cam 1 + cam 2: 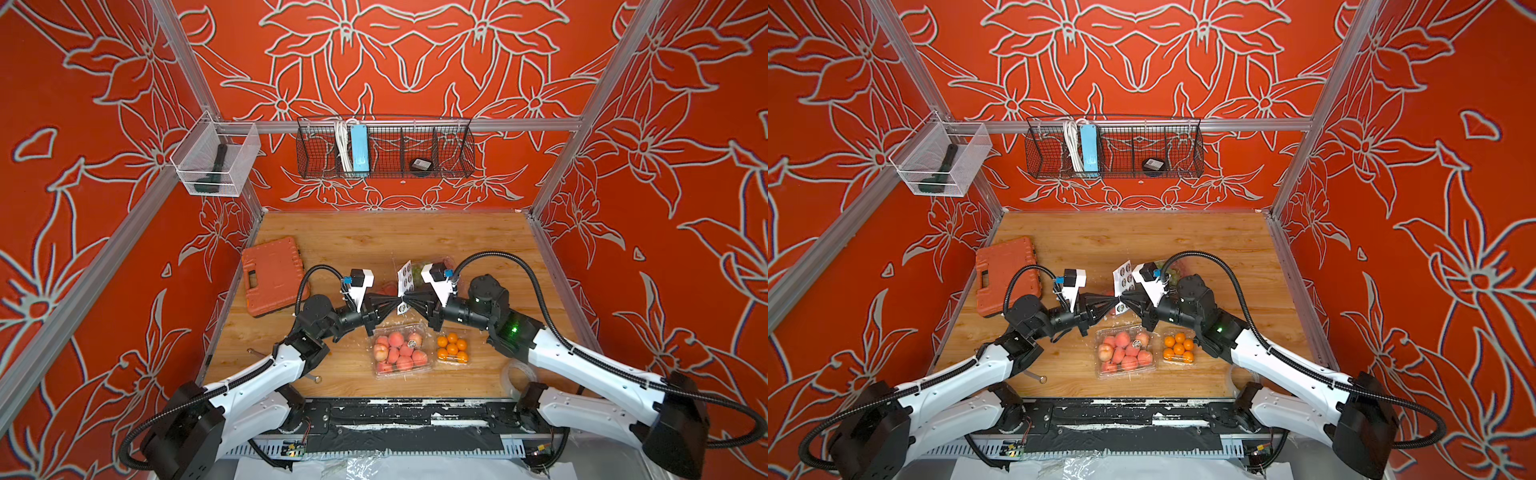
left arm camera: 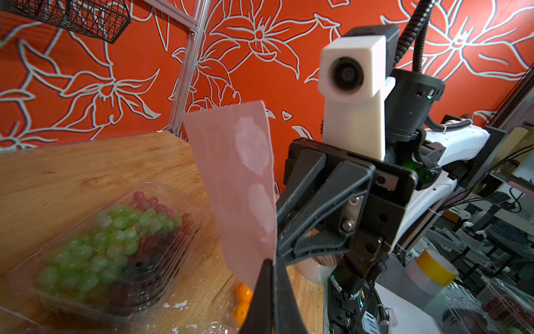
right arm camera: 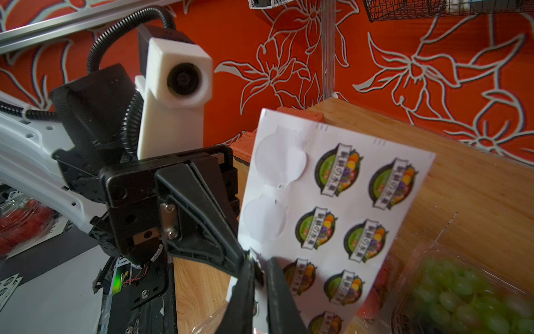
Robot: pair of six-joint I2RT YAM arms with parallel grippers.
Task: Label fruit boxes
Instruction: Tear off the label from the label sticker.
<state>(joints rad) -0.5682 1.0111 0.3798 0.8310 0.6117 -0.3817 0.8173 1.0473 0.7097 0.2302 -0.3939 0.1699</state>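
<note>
The left gripper (image 1: 394,300) is pinched shut and the right gripper (image 1: 409,299) nearly shut on the sticker sheet (image 1: 405,274) in the middle, so one should hold tight while the other peels slowly, for the orange box (image 1: 452,351) sitting near, just right of the big peach box (image 1: 400,351).

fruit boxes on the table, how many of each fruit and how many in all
peach boxes: 2, the large peach box and the small peach box, mostly hidden
orange box: 1
grape box: 1
total: 4
</note>
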